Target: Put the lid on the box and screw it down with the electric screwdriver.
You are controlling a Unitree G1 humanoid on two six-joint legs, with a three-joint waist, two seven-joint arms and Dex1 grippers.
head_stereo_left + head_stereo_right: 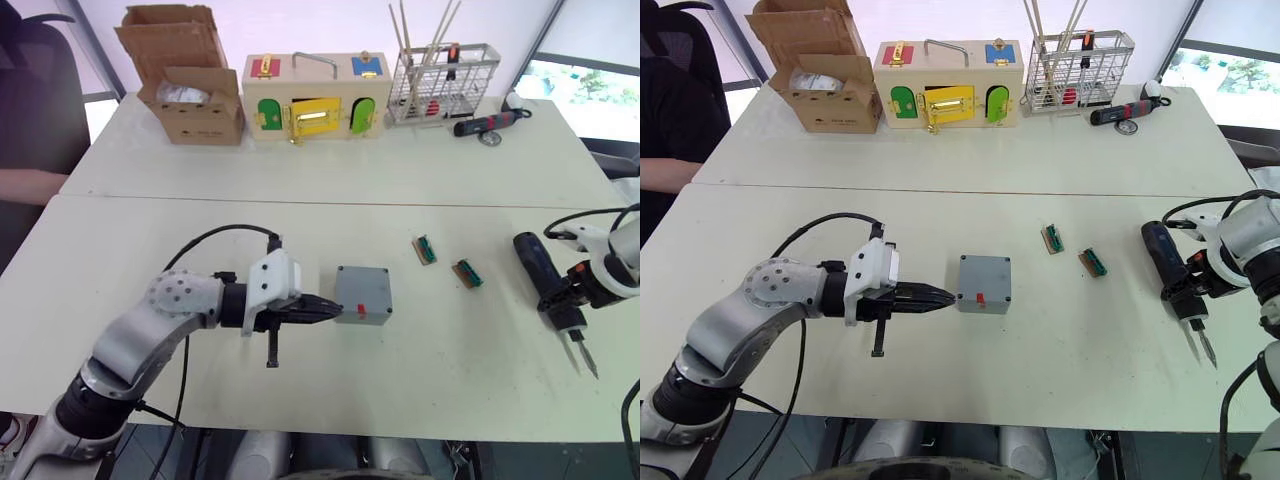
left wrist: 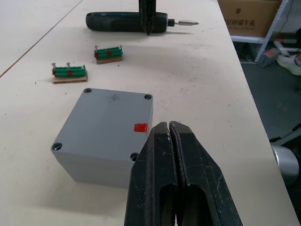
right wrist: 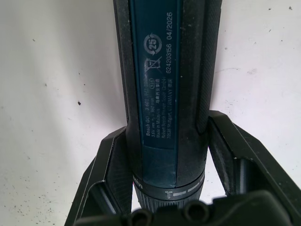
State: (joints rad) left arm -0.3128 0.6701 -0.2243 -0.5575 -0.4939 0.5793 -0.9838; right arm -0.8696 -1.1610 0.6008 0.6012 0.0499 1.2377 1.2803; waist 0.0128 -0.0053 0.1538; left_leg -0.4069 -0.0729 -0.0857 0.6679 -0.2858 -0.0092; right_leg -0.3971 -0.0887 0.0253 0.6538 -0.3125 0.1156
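Left hand (image 1: 325, 311), fingers pressed together, reached level toward the box (image 1: 363, 294); right hand (image 1: 1189, 294) clasped the screwdriver (image 1: 1168, 262) over the desk (image 1: 300, 240).

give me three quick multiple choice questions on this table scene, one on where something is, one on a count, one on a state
1. Where does the electric screwdriver lie?
A. beside the cardboard box
B. on the near table at the robot's right, between the right gripper's fingers
C. on top of the grey box

2. How many small green terminal blocks lie between the box and the screwdriver?
A. one
B. two
C. four

3. How is the left gripper?
A. fingers shut, tips by the box
B. wide open over the box
C. shut on the lid

Answers: 1 B, the right gripper straddles its body. 2 B, one terminal block and another. 3 A, the left wrist view shows the fingers pressed together beside the red mark.
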